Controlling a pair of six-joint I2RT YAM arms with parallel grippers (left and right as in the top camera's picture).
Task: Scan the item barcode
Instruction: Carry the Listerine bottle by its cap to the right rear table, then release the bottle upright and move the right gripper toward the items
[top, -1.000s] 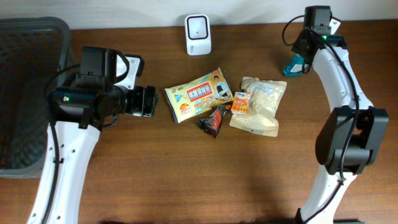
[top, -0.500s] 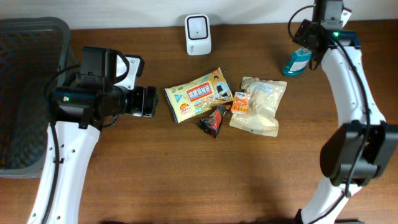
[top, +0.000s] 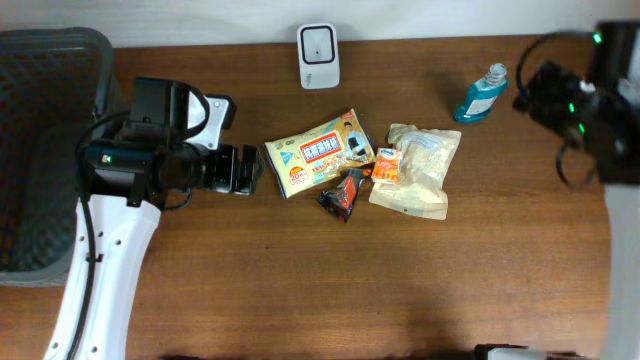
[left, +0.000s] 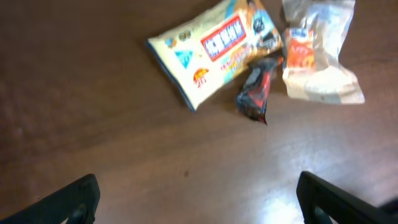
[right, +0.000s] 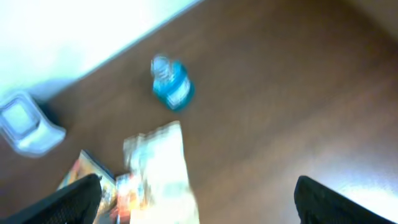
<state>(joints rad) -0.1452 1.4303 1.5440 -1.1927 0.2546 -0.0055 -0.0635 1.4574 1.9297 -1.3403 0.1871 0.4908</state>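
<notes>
While both stand spread and empty, left gripper (top: 243, 170) sits just beside yellow packet (top: 320, 152), right gripper (top: 530, 92) near blue bottle (top: 482, 93), not touching.

A yellow snack packet (left: 214, 50), small black-and-red wrapper (left: 256, 94) and clear plastic bag (left: 323, 59) lie close together on a brown wooden table (left: 93, 124).

Packets (top: 320, 152) before the scanner (top: 319, 55) — bottle (top: 480, 95) further right.

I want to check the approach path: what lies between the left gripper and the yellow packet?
Nothing but bare brown table. The left wrist view shows plain wood from the open left gripper up to the yellow packet; the overhead view agrees.
</notes>
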